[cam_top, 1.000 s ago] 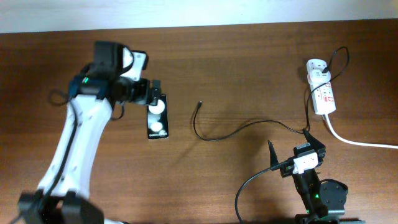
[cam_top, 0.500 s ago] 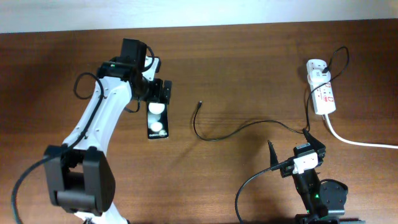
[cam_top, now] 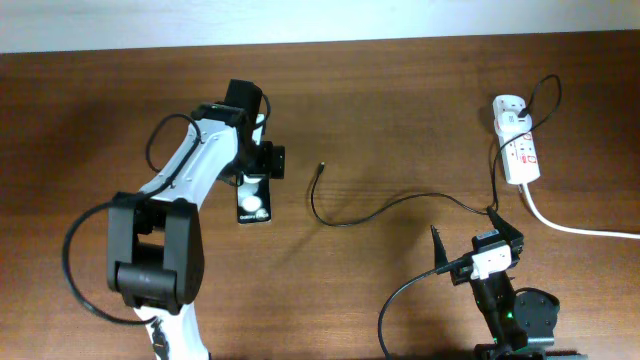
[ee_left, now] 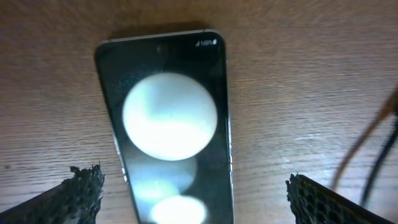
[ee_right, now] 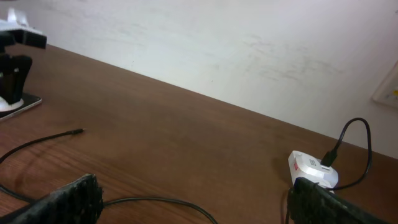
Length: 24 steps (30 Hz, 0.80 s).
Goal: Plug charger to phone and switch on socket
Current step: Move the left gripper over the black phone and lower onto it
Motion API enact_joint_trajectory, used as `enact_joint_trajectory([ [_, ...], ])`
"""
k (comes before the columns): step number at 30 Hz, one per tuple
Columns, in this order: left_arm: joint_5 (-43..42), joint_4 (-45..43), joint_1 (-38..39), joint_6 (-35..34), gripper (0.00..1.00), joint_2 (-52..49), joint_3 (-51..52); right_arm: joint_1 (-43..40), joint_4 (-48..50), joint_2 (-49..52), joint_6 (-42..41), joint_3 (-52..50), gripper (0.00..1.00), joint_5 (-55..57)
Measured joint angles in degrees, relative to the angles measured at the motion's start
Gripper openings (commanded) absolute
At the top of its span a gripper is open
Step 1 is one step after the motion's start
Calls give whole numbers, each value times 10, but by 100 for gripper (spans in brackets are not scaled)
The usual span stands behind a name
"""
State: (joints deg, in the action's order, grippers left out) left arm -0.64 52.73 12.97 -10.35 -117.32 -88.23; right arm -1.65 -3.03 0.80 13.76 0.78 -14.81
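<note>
The black phone [cam_top: 254,203] lies flat on the table left of centre, its screen showing white round spots. It fills the middle of the left wrist view [ee_left: 165,118]. My left gripper [cam_top: 261,165] hovers over the phone's far end, open, one fingertip on each side of it [ee_left: 194,198], not touching. The charger's thin black cable [cam_top: 372,209] lies loose, its plug tip [cam_top: 321,167] to the right of the phone. The cable ends in a white adapter [cam_top: 509,104] on the socket [cam_top: 522,152]. My right gripper [cam_top: 472,240] is open and empty at the near edge, with the cable [ee_right: 149,200] lying beyond its fingers.
A thick white mains cord [cam_top: 580,228] leaves the socket towards the right edge. A white wall [ee_right: 249,43] stands behind the table's far edge. The right wrist view also shows the plug tip [ee_right: 78,131] and the adapter [ee_right: 311,167].
My left arm has swung right and its gripper now stands over the far end of the phone. The phone, the cable and the right arm have not moved.
</note>
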Motion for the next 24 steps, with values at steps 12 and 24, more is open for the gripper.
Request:
enact_joint_trajectory([
  [12,1,0,0,-15,99,-14,0,0,0,0,0,0,99,0],
  [24,20,19,2,-15,99,-54,-1,0,0,0,0,0,99,0],
])
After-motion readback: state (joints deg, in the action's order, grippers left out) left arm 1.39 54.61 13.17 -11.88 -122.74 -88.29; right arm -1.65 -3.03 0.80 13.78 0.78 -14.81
